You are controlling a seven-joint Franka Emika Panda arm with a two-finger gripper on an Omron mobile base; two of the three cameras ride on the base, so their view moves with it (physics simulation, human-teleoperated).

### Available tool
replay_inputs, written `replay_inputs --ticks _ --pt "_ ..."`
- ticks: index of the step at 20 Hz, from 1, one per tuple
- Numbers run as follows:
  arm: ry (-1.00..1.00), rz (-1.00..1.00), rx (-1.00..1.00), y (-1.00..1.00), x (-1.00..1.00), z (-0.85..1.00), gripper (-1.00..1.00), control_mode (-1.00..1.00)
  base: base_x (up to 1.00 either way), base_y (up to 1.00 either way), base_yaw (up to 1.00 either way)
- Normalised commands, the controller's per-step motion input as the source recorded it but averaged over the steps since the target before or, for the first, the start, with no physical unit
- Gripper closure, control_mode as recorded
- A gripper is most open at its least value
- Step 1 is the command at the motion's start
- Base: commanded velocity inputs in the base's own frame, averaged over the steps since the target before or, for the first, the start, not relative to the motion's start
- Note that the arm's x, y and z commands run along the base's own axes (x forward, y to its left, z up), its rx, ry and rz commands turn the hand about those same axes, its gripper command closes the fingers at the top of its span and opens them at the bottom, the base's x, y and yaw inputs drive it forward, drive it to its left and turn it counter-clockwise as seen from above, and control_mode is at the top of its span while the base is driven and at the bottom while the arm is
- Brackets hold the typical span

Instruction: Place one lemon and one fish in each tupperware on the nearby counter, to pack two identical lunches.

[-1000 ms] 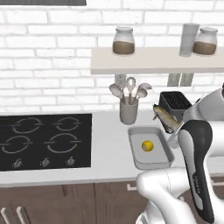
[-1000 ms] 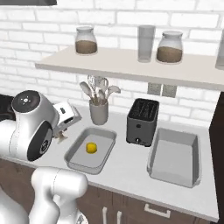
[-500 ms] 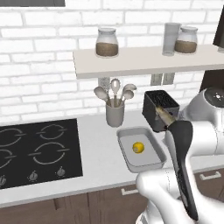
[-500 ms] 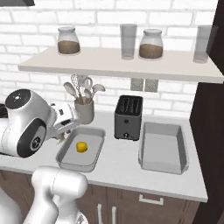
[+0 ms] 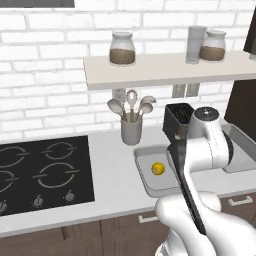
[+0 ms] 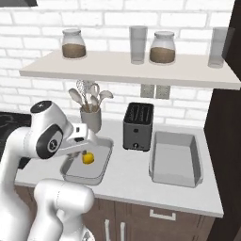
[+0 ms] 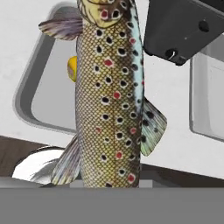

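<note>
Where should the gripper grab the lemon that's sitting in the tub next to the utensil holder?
Take the lemon across its middle, coming straight down from above. It is round and lies loose on the tupperware's flat floor, and the flared walls block a sideways approach. The gripper is holding a fish, so release that first.

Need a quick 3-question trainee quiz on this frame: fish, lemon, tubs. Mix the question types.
1. True or false: the tupperware left of the toaster already holds a lemon.
2. Multiple choice: what lies in the tupperware right of the toaster? A) a lemon B) a fish C) nothing
3. Fill in: in the hand view, the gripper carries a spotted ____.

Key:
1. True.
2. C; that tub looks bare in both base views.
3. fish; it hangs over the left of the two tubs, not yet in either.
</note>
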Motion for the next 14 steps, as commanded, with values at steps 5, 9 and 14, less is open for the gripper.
replay_inputs --ticks 5,9,14 --pt "0.16 -0.06 0.17 0.00 0.48 -0.66 1.00 -1.00 0.00 0.00 0.00" --pt "-0.02 -0.03 0.12 0.02 0.47 -0.51 1.00 -1.00 0.00 0.00 0.00" --pt "-0.08 -0.06 0.00 0.03 0.44 -0.42 1.00 -1.00 0.00 0.00 0.00"
